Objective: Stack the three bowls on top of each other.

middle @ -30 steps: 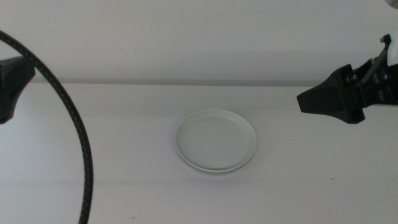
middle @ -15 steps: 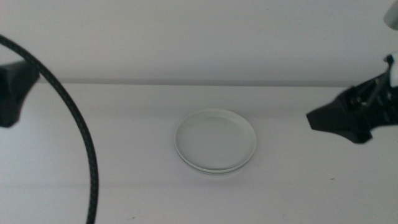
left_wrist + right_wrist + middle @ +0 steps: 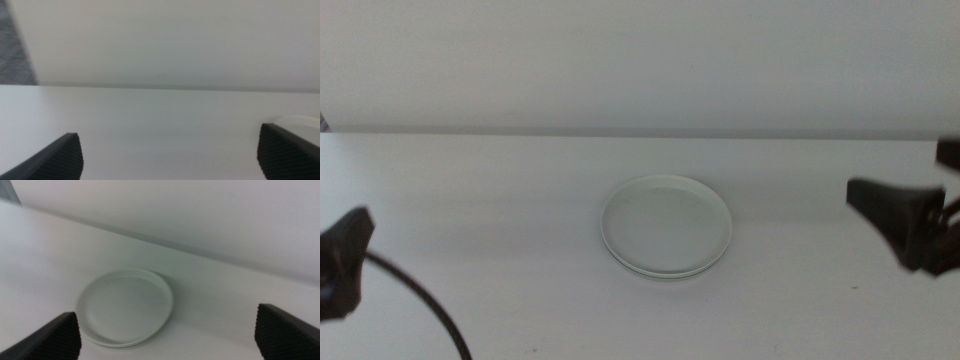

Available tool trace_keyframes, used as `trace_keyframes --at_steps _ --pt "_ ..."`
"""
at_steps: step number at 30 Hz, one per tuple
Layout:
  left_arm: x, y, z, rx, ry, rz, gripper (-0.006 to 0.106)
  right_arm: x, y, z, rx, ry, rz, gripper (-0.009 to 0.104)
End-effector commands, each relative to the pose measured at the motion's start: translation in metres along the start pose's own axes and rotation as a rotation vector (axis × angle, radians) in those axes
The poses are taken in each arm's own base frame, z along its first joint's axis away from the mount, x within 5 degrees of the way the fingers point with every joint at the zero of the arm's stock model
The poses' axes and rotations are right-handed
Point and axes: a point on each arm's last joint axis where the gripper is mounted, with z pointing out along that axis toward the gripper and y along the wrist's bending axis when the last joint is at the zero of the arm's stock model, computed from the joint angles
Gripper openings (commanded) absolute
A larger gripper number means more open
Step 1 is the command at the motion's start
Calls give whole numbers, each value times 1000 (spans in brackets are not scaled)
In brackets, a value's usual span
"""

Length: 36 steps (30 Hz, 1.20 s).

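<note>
The right gripper (image 3: 910,225) hangs over the table (image 3: 500,200) at the right edge of the middle view, blurred, its dark jaws pointing toward the centre. In its wrist view the two jaws stand far apart at the picture's corners with nothing between them, so it is released and grips nothing. Ahead of it, well apart from the jaws, lies the stack (image 3: 125,307) of bowls, flat on the table and touching neither gripper. The top bowl (image 3: 666,222) is pale, with a faint green tint, shallow and plate-like; a second rim (image 3: 665,273) peeks out beneath it on the near side. I cannot tell from these views how many bowls are in the pile, nor make out any grey or ridged bowl. The left gripper (image 3: 342,262) sits low at the left edge of the middle view, also blurred, with a dark cable (image 3: 425,310) curving from it toward the bottom edge. Its wrist view shows its jaws wide apart too, holding nothing, so it is likewise released. A sliver of the stack's pale rim (image 3: 295,120) shows just beyond one jaw in that view, off to that gripper's side. The stack lies between the two grippers, well apart from both. Behind the table rises a plain pale wall (image 3: 640,60).
</note>
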Motion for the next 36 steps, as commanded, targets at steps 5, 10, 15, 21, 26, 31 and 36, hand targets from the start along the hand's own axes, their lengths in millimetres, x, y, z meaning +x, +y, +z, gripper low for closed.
trace_keyframes --at_steps 5,10,15,21,26,31,36 --pt "45 13 -12 -83 -105 19 94 60 -1 -9 37 -94 95 93" --pt "69 15 -16 -89 -130 52 94 93 -17 -16 209 -296 77 93" --pt "89 17 -17 -87 -156 52 94 145 -20 -30 323 -225 -48 93" --pt "89 17 -19 -86 -164 43 94 176 -18 -47 425 -92 -143 93" --pt "87 16 -19 -81 -195 45 94 173 -17 -52 452 -171 -159 93" --pt "87 16 -19 -81 -195 45 94 171 -16 -53 452 -201 -151 93" --pt "87 16 -19 -81 -195 45 94 171 -16 -53 452 -201 -151 93"
